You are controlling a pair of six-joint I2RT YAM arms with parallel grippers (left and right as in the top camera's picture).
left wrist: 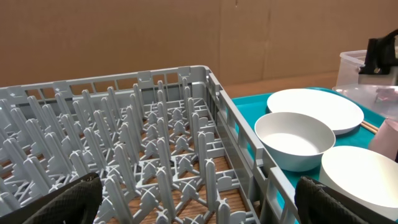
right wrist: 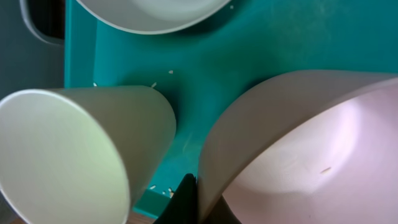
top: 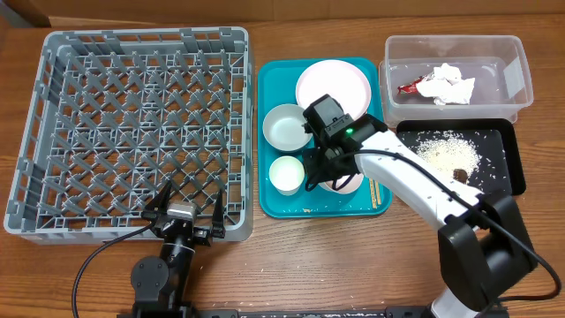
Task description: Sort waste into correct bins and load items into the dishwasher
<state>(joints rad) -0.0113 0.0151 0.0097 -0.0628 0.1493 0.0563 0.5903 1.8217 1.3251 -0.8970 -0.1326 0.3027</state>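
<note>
My right gripper (top: 328, 170) is shut on the rim of the pinkish bowl (top: 347, 185) over the teal tray (top: 274, 205). In the right wrist view one finger (right wrist: 198, 200) is outside the bowl's wall (right wrist: 311, 149) and the other is inside. The white cup (top: 287, 174) (right wrist: 68, 149) lies just left of it. The grey-green bowl (top: 287, 126) and the white plate (top: 333, 84) sit further back, and the chopsticks (top: 376, 191) lie at the tray's right edge. My left gripper (top: 183, 210) (left wrist: 199, 205) is open and empty over the near edge of the grey dish rack (top: 53, 132).
The clear tub (top: 516, 79) at the back right holds the white napkin (top: 448, 86) and the red wrapper (top: 410, 87). The black tray (top: 508, 163) in front of it holds rice grains (top: 446, 150) and a brown lump (top: 459, 174).
</note>
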